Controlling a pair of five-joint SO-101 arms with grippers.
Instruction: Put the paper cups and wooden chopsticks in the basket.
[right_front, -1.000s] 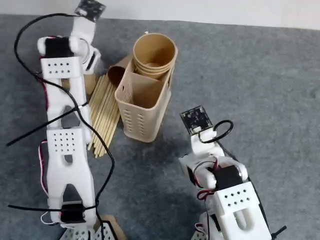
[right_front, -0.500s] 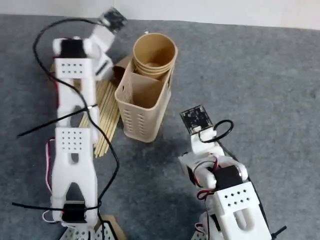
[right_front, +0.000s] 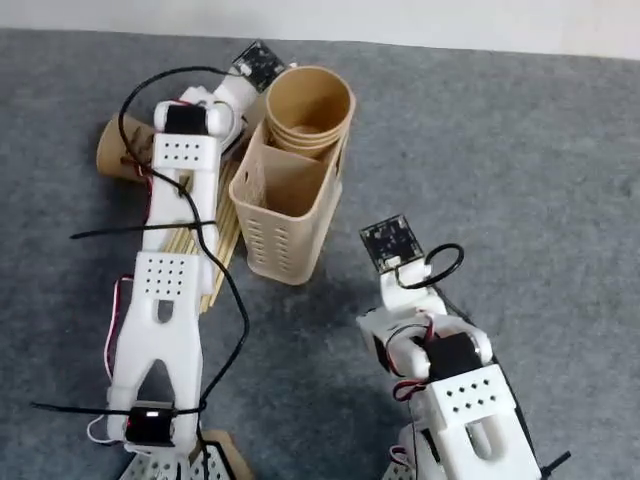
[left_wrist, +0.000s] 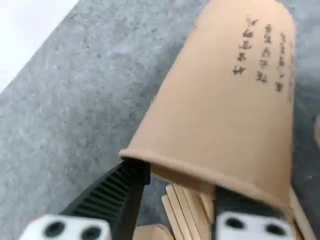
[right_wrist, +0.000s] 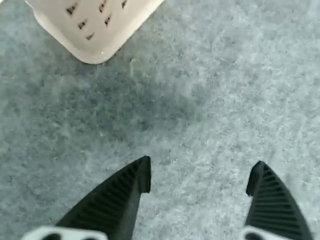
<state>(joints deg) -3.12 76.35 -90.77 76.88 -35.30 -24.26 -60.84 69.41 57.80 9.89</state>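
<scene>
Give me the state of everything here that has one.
Left gripper: open.
Right gripper: open, empty.
Basket: upright.
Stacked cups: nested, upright inside it.
Chopsticks: flat beside basket.
Cup by basket: on its side, over chopsticks.
Far cup: on its side.

Basket (right_front: 280, 235) sits mid-table (right_front: 520, 200), long axis running front to back; stack of paper cups (right_front: 309, 105) stands in its far end. Wooden chopsticks (right_front: 224, 240) lie along its left side, partly under the left arm (right_front: 178, 210). Loose paper cup (right_front: 118, 150) on its side, left of that arm. Tipped cup (left_wrist: 225, 110) lies over chopstick ends, rim just beyond the left gripper (left_wrist: 180, 200). Right gripper (right_wrist: 200, 185) hangs above bare table, to the right of the basket's near end.
</scene>
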